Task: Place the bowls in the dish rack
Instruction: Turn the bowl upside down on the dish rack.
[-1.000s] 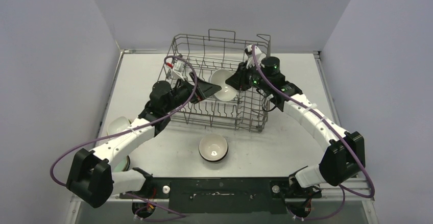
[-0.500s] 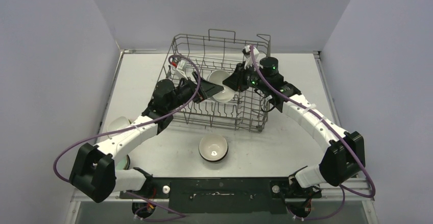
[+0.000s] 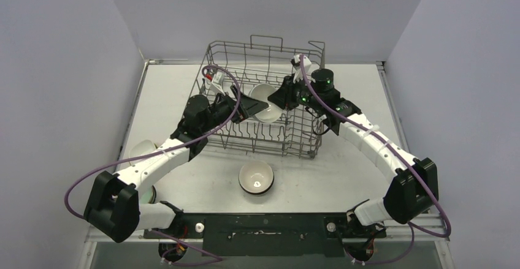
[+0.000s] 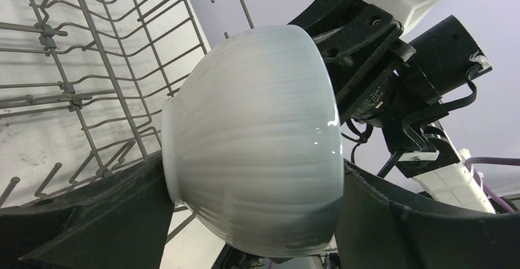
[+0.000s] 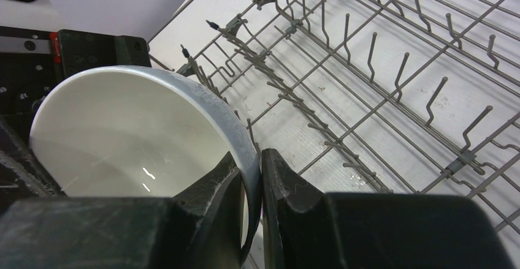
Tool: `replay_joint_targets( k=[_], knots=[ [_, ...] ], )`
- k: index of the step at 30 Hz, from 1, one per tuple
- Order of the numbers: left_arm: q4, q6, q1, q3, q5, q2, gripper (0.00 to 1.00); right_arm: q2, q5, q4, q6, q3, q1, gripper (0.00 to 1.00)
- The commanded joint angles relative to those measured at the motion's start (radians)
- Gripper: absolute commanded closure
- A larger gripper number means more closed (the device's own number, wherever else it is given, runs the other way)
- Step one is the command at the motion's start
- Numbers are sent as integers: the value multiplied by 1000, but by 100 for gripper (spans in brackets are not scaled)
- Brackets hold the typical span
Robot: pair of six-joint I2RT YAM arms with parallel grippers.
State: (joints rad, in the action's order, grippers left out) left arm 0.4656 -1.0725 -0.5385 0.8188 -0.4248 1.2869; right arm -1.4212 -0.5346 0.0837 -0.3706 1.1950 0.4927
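A white bowl [image 3: 265, 99] hangs tilted on its side over the middle of the grey wire dish rack [image 3: 270, 141]. My left gripper [image 3: 256, 106] spans it from foot to rim, both fingers against it; the left wrist view shows the bowl [image 4: 257, 134] filling the gap of that gripper [image 4: 251, 183]. My right gripper [image 3: 280, 98] is shut on the bowl's rim from the right. In the right wrist view the gripper [image 5: 257, 180] pinches the rim of the bowl [image 5: 122, 128] above the rack's tines [image 5: 380, 97].
A beige bowl [image 3: 256, 178] stands upright on the table in front of the rack. A pale bowl [image 3: 142, 150] and a greenish one [image 3: 146, 194] sit at the left, partly under my left arm. The rack's tall handle loops [image 3: 267, 40] rise at the back.
My right gripper and the white bowl moved a little left, and my left gripper a little right, between one second and half a second ago. Since then nothing has visibly moved.
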Motion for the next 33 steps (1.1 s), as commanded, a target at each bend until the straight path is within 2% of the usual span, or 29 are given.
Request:
replay_joint_targets(
  k=[1, 6, 11, 13, 15, 19, 22, 26, 29, 31, 33],
  knots=[
    [63, -9, 6, 26, -32, -47, 13, 45, 49, -87, 18, 28, 4, 95],
    [83, -11, 11, 5, -46, -81, 12, 50, 65, -87, 18, 28, 4, 95],
    [100, -25, 12, -3, -47, -90, 25, 55, 74, -87, 13, 23, 3, 95],
    [99, -27, 13, -1, -51, -90, 27, 58, 77, -87, 14, 22, 4, 95],
    [91, -24, 14, -1, -49, -93, 23, 59, 82, -87, 15, 20, 4, 95],
    [63, -24, 15, -7, -44, -108, 9, 63, 90, -87, 13, 17, 3, 95],
    [65, -26, 15, -17, -39, -120, 9, 64, 92, -87, 15, 13, 3, 95],
    [94, -41, 15, -26, -41, -114, 18, 59, 90, -87, 11, 14, 4, 95],
    [106, -43, 17, -26, -46, -107, 35, 57, 88, -88, 10, 12, 4, 94],
    [108, -43, 18, -27, -43, -106, 42, 55, 86, -88, 12, 12, 4, 88],
    [108, -41, 21, -26, -43, -106, 50, 54, 84, -87, 12, 12, 3, 76]
  ],
)
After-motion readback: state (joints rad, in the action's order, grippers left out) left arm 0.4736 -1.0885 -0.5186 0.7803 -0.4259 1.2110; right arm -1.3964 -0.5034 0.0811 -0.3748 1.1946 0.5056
